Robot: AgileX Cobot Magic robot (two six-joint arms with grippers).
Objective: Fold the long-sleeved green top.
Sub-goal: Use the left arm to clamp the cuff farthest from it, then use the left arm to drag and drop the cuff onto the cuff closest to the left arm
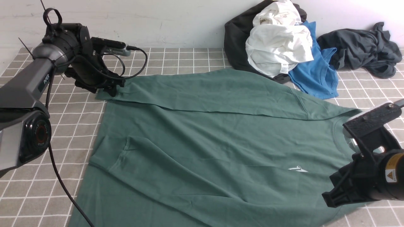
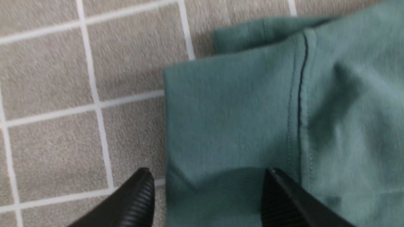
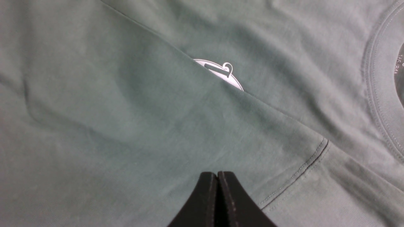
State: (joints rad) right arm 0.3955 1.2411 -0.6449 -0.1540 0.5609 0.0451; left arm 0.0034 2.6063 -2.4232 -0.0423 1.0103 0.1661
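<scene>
The green long-sleeved top [image 1: 221,138] lies spread across the white-lined grey table [image 1: 68,126], reaching from below the left gripper [image 1: 118,90] over to the right gripper [image 1: 329,200]. The left gripper has its fingertips parted wide, with nothing pinched between them; they are at the end of a sleeve, one over the cuff and the other near its edge. The right gripper's fingertips are pressed together above the body of the top, with no cloth visible between them.

Just outward from the left fingertips, the cuff [image 2: 233,119] lies flat, its stitched seam running across the fabric, and another layer of green cloth shows from under it. One sleeve lies along the far side of the body. The other comes over the front, its cuff near the hem, and its edge partly covers the white chest logo [image 1: 297,169]. The neckline [image 3: 378,78] is beside the right gripper, and some white label print shows inside it.

Beyond the top, toward the wall [image 1: 157,22], sits a loose pile: white cloth [image 1: 279,44] lying on a black one [image 1: 238,34], blue cloth [image 1: 315,69] beside them, and a crumpled dark grey garment [image 1: 359,47] at the right.
</scene>
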